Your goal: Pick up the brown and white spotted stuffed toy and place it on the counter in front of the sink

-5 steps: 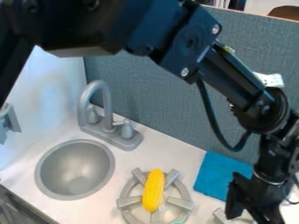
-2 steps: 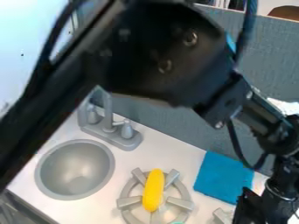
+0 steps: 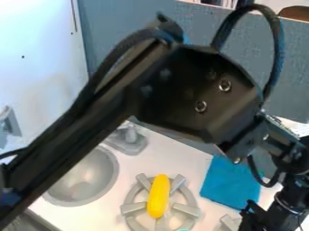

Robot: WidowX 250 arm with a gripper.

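"What dominates?"
"The black arm (image 3: 193,85), angular and hard-shelled, with looping cables. Behind it stands a woven-looking blue-grey panel (image 3: 133,27); below is a smooth white counter (image 3: 184,158)."
"And on that?"
"A round grey sink (image 3: 91,180), partly behind the arm, then a ring-shaped burner (image 3: 187,209) with blocky prongs. Right of that lies a flat, four-sided blue cloth (image 3: 229,182)."
"The claw (image 3: 252,217)?"
"Lower right, nearest the cloth's lower corner and a grey block (image 3: 229,222). I can't tell how far open it is, or whether it holds or touches anything."
"Smaller things?"
"A grey faucet (image 3: 128,140), mostly covered by the arm, and long, rounded yellow corn (image 3: 159,196) across the burner."
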